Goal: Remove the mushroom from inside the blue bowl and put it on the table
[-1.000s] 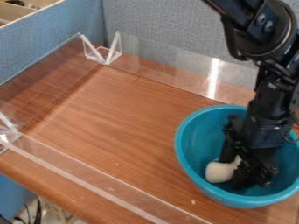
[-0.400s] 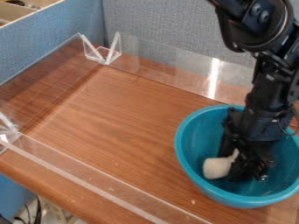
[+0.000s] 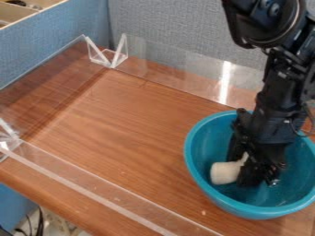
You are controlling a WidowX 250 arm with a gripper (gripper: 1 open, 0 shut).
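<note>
The black arm [image 3: 274,55] comes down from the upper right and reaches straight into the blue bowl [image 3: 209,138], which sits at the right front corner of the worktop [image 3: 123,129]. Its claw [image 3: 255,168] points downward inside the bowl, above the bowl's floor. The mushroom [image 3: 227,171] is at the claw's lower left side, touching the dark fingers [image 3: 246,164]. Only its cream-white stem end shows clearly, sticking out to the left toward the bowl's near-left wall; the cap end is hidden behind or between the fingers, so its colour cannot be made out here. The stem looks to be off the bowl's bottom rather than lying on it, and the claw appears to be closed on the mushroom, pinching it at the hidden end, with the jaws only partly apart around it. The exact contact of each finger is lost in the dark shapes.

The mushroom is thus inside the bowl, below the rim, in the left-centre part of the hollow. The teal inside of the bowl shows on all sides of the claw. The wood-grain worktop stretches away to the left, edged by low clear walls [image 3: 74,180], with two small clear brackets [image 3: 109,53] at the far corner.
</note>
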